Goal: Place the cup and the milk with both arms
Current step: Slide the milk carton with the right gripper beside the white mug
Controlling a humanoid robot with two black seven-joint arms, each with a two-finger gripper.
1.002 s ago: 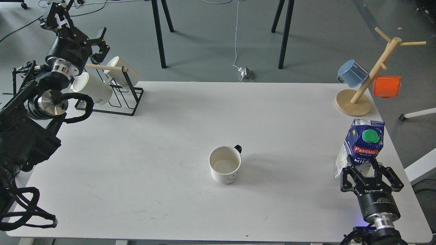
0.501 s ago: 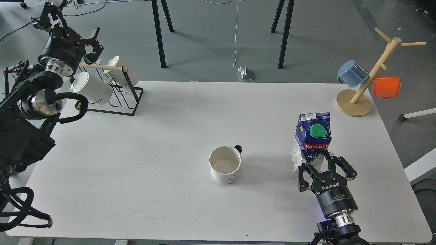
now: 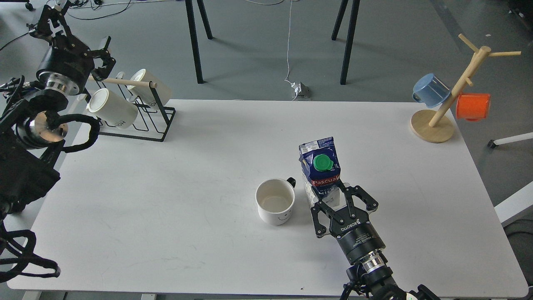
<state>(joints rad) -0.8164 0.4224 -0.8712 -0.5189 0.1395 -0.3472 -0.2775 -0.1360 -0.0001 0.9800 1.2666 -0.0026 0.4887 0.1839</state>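
A white cup (image 3: 275, 202) with a smiley face and a black handle stands open side up at the middle of the white table (image 3: 200, 175). My right gripper (image 3: 339, 199) is shut on the lower part of a blue milk carton (image 3: 320, 166) with a green cap. It holds the carton upright just to the right of the cup, close to its handle. My left gripper (image 3: 74, 34) is open and empty, up at the far left above the mug rack.
A black wire rack (image 3: 160, 121) with two white mugs (image 3: 111, 108) stands at the back left corner. A wooden mug tree (image 3: 447, 100) with a blue mug (image 3: 431, 89) and an orange mug (image 3: 472, 106) stands at the back right.
My right gripper has carried the milk carton from the table's right edge leftward, up to the cup. My left gripper has drifted slightly to the left.
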